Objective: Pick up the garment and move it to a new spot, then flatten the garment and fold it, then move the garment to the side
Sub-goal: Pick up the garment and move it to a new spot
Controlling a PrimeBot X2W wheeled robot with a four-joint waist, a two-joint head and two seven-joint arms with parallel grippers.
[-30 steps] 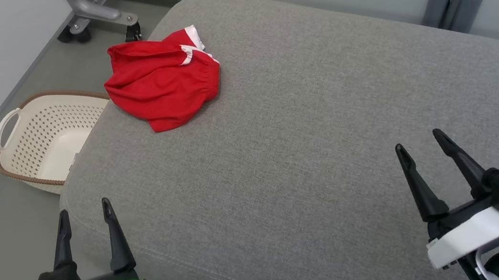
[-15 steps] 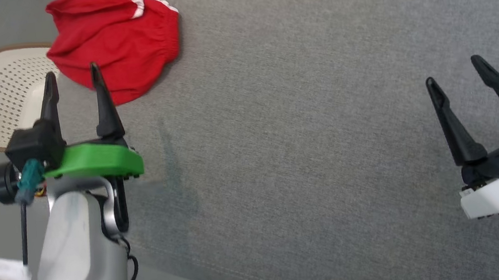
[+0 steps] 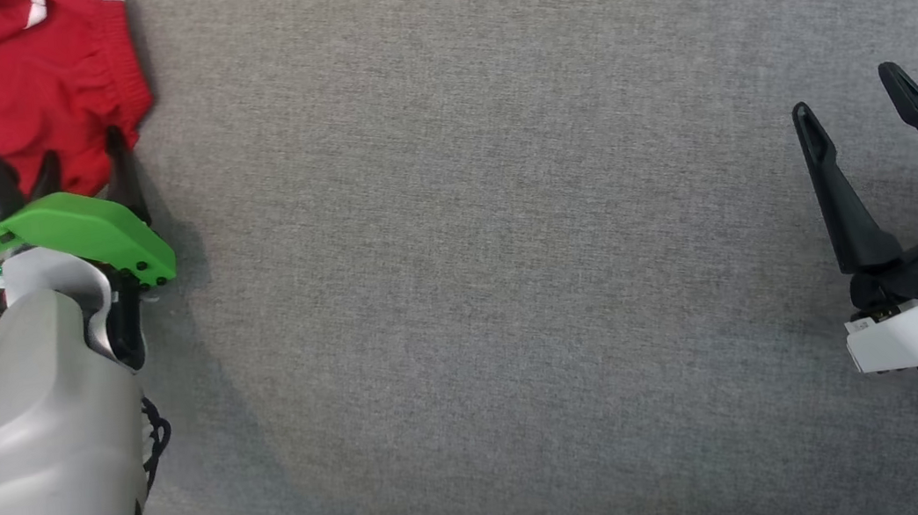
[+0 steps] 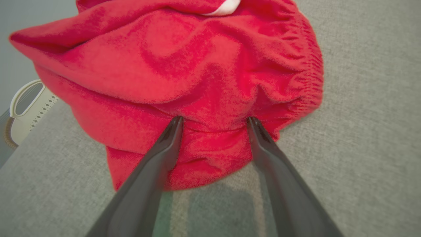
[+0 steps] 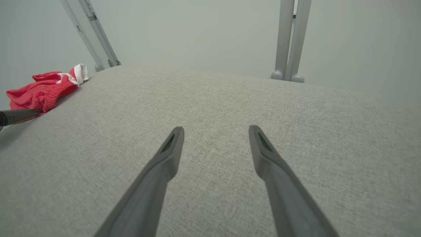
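The garment (image 3: 1,78), red with white trim, lies crumpled at the far left of the grey cushion (image 3: 510,242). My left gripper (image 3: 80,157), on a green mount, is open at the garment's near edge. In the left wrist view its two fingertips (image 4: 179,120) rest against the red cloth (image 4: 184,65), with a fold between them and nothing clamped. My right gripper (image 3: 845,91) hovers open over bare cushion at the right, far from the garment. In the right wrist view the right gripper (image 5: 216,129) points across the cushion and the garment (image 5: 39,90) lies at the far left.
A cream perforated basket (image 4: 23,112) stands on the floor beyond the cushion's left edge. Grey metal frame legs (image 5: 289,39) rise behind the cushion's far edge. The cushion's front edge runs along the bottom of the head view.
The head camera has tilted down and closer, shifting the whole picture. My left arm has reached forward until its open fingers meet the garment's near edge. The right gripper stays open but has moved across and down.
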